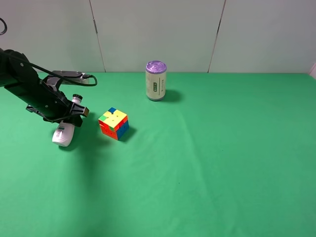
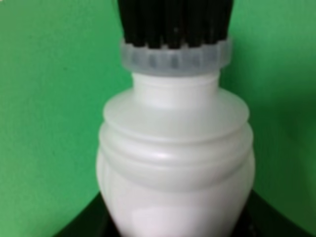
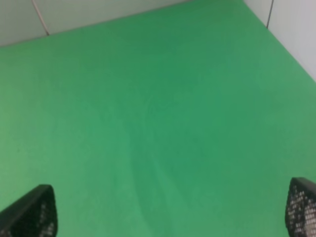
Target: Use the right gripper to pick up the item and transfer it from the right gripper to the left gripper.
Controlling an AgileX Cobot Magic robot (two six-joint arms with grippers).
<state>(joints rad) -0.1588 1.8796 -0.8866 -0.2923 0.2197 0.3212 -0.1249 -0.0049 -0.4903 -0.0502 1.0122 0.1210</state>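
The left gripper [image 1: 68,117] sits at the far left of the green table [image 1: 212,168], low over the cloth, with the item [image 1: 64,134] between its jaws: the white bottle hangs from the claw, base toward the near side and almost on the cloth, its black ribbed cap [image 2: 174,22] pointing far and a little right. The left wrist view fills with the bottle's white shoulder and ribbed collar, dark jaw edges showing on both sides of the body, so I judge the jaws narrow around it, though whether the grip is firm or easing cannot be told. The right gripper [image 3: 170,217] is out of the high view; its own camera shows two mesh-faced fingertips [image 3: 30,213] spread wide over bare cloth, holding nothing, which suggests the handover is already made. Counted: one bottle, one multicoloured puzzle cube [image 1: 114,123] just right of the left claw, one cream can [image 1: 156,81] with a purple lid farther back, two grippers.
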